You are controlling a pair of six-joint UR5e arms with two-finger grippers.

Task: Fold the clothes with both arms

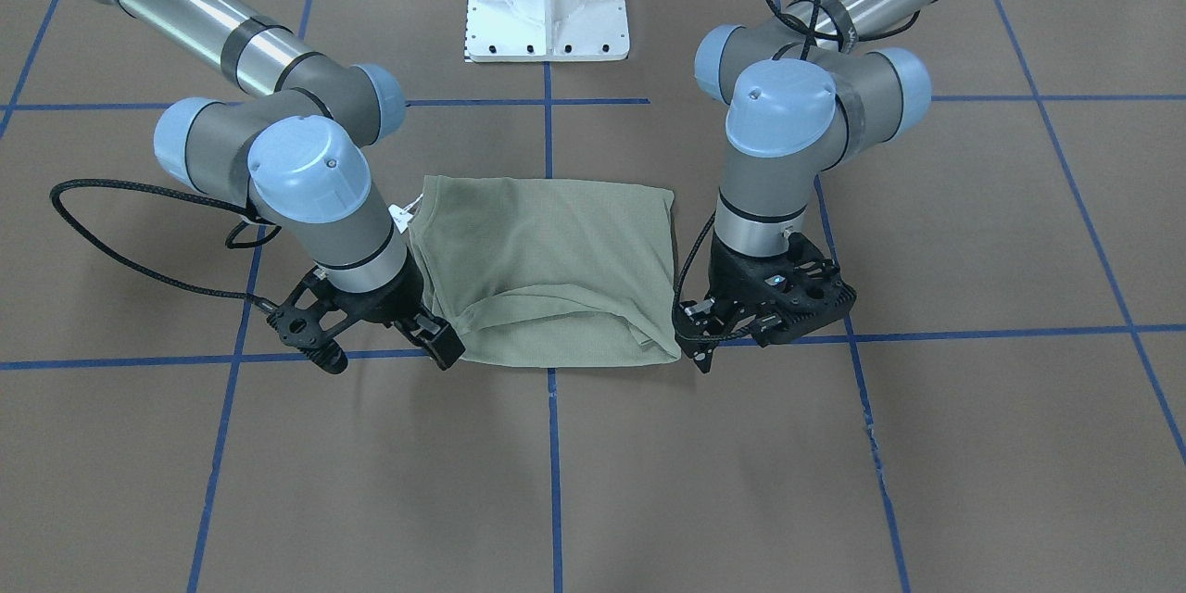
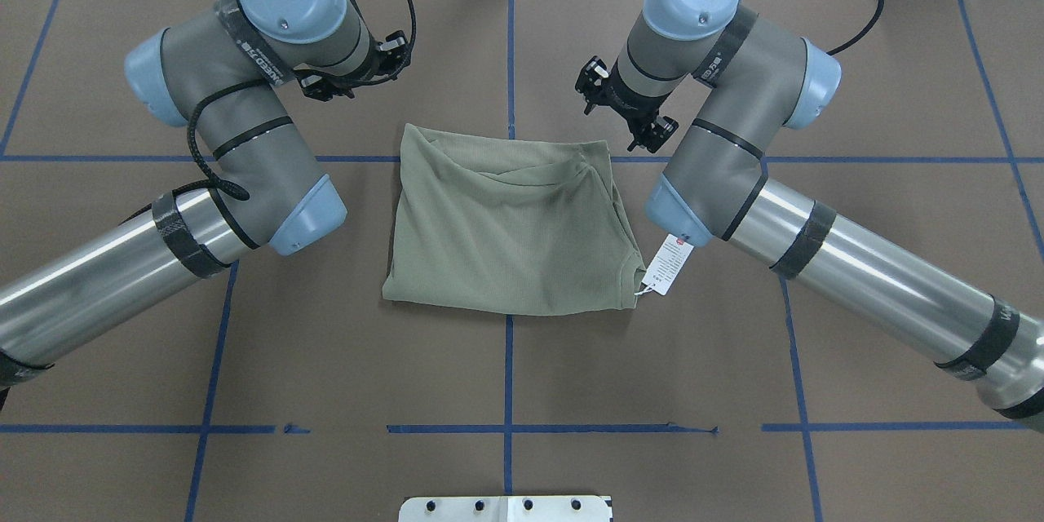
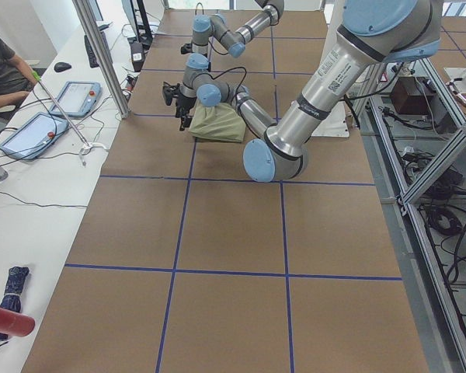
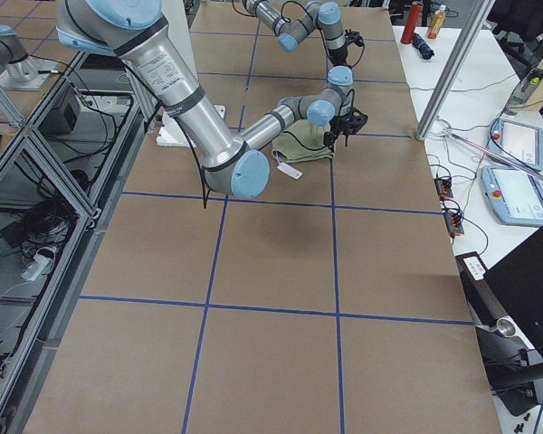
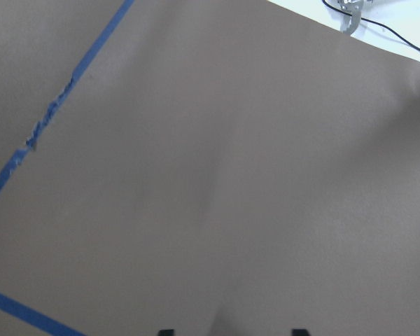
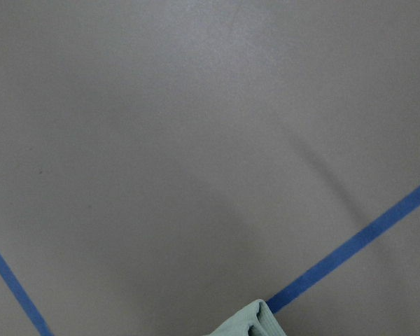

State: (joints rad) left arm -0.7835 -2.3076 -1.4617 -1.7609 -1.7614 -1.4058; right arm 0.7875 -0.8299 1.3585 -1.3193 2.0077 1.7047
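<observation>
Front-facing view: the sage-green long-sleeved knit shirt (image 1: 556, 259) lies flat on the brown table marked with blue tape lines (image 1: 927, 445), folded to a compact rectangle. It sits between the two hands. The black two-finger right gripper (image 1: 389, 354) stands with fingers spread, one fingertip just beside the shirt's near corner, gripping nothing. The black two-finger left gripper (image 1: 741, 326) hangs just beside the opposite corner.

Overhead view: both hands are beside the shirt's far edge, apart from the cloth. The white paper hang tag (image 2: 665, 265) trails out under the right forearm. A loose diagonal crease runs along the edge nearest the hands.

Left wrist view: two fingertips apart, bare table between them; that hand is open and empty.

Right wrist view: only a shirt corner shows at the frame's bottom.

Judgement: folding appears largely done; at most a tidying pass or one more fold is left.
</observation>
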